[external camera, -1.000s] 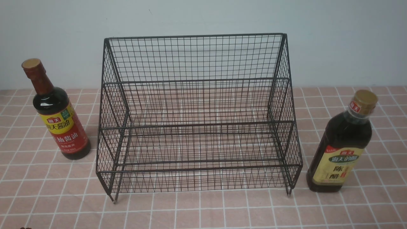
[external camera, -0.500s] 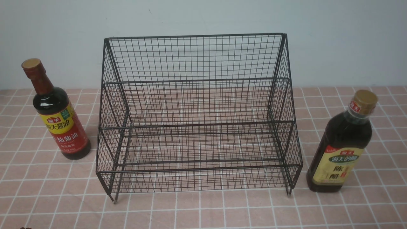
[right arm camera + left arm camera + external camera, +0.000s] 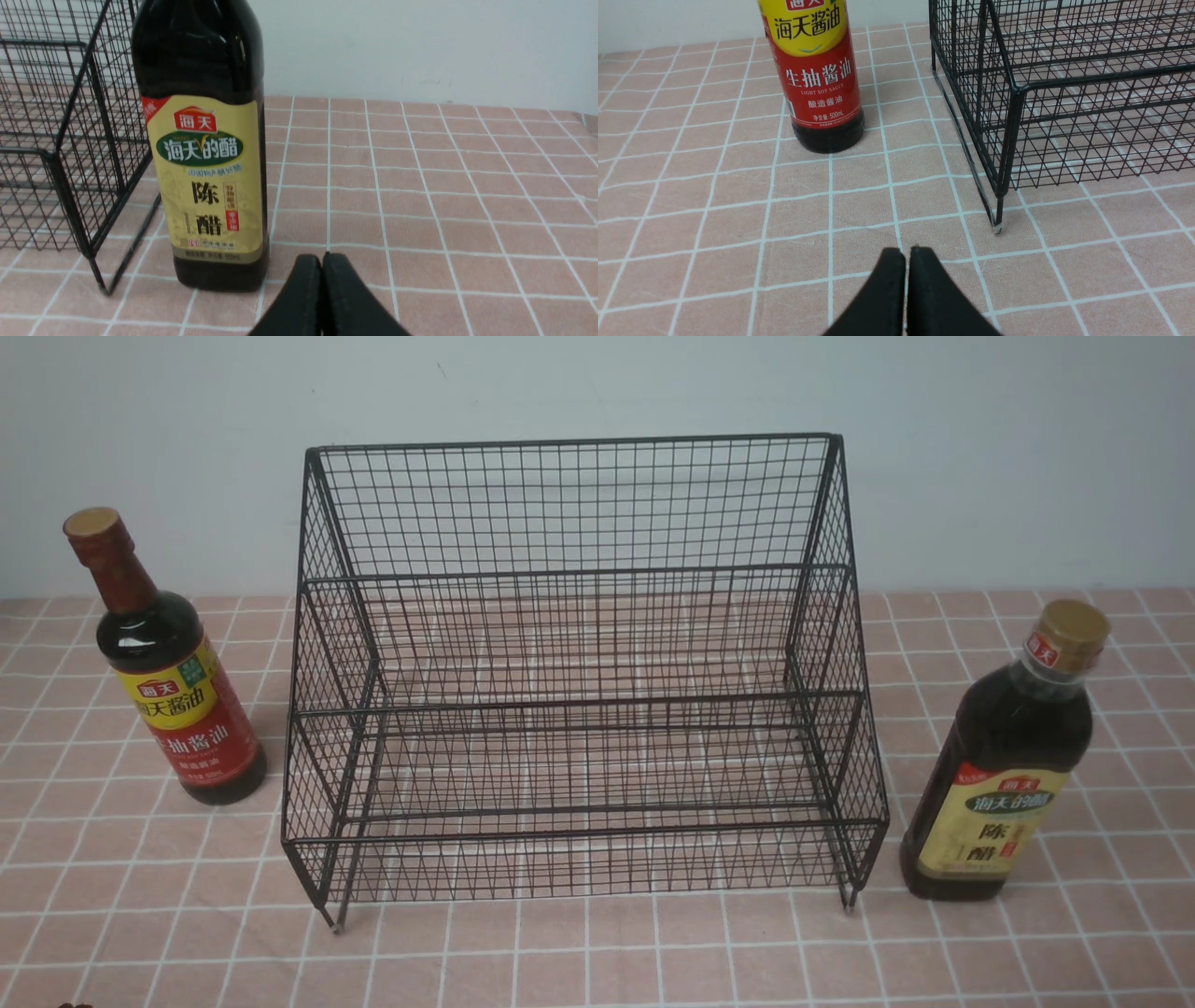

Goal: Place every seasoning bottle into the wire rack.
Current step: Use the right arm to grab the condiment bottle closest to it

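Note:
The black wire rack (image 3: 579, 691) stands empty in the middle of the pink tiled table. The slim bottle with the red-and-yellow label (image 3: 173, 695) stands upright left of it; it also shows in the left wrist view (image 3: 817, 79). The broad bottle with gold cap and beige label (image 3: 1004, 765) stands upright right of the rack; it also shows in the right wrist view (image 3: 205, 154). My left gripper (image 3: 906, 254) is shut and empty, well short of the slim bottle. My right gripper (image 3: 321, 259) is shut and empty, above the table, short of the broad bottle. Neither gripper shows in the front view.
A pale wall runs behind the table. The rack's corner post and foot (image 3: 998, 226) stand near my left gripper, and its other front corner (image 3: 96, 261) stands next to the broad bottle. Pink tiled cloth (image 3: 444, 196) stretches beyond the right bottle.

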